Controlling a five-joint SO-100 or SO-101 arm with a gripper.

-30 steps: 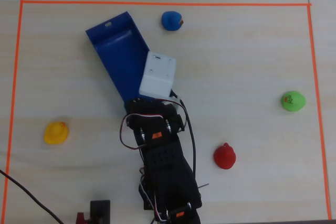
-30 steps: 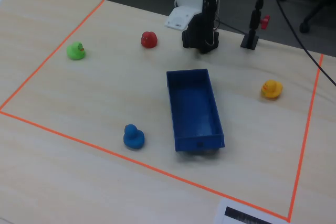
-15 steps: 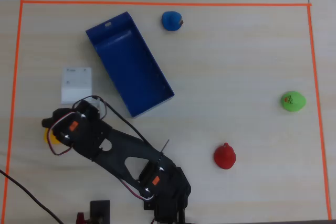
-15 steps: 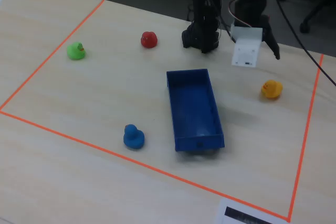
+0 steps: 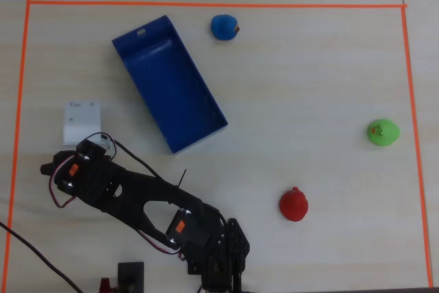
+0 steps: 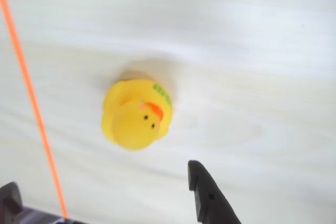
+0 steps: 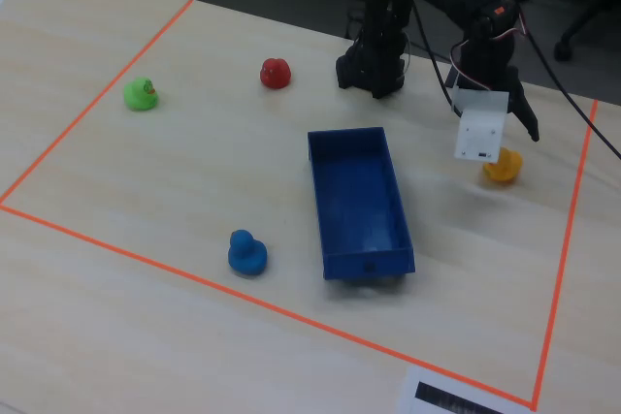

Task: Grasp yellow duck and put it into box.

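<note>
The yellow duck (image 6: 137, 114) stands on the pale wood table, just ahead of my gripper (image 6: 105, 192) in the wrist view. The jaws are open and empty, and the duck lies beyond the fingertips (image 6: 202, 184), not between them. In the fixed view the duck (image 7: 503, 167) sits at the right, beside the white wrist camera housing (image 7: 480, 135), below my gripper (image 7: 519, 128). In the overhead view the arm and gripper (image 5: 62, 166) hide the duck. The blue box (image 5: 168, 84) is open and empty, lying slantwise left of centre; it also shows in the fixed view (image 7: 359, 201).
A blue duck (image 5: 224, 27), a green duck (image 5: 382, 132) and a red duck (image 5: 293, 204) stand apart on the table. Orange tape (image 5: 206, 5) marks the work area; one strip (image 6: 31, 103) runs close to the left of the yellow duck. The arm's base (image 5: 216, 259) is at the bottom edge.
</note>
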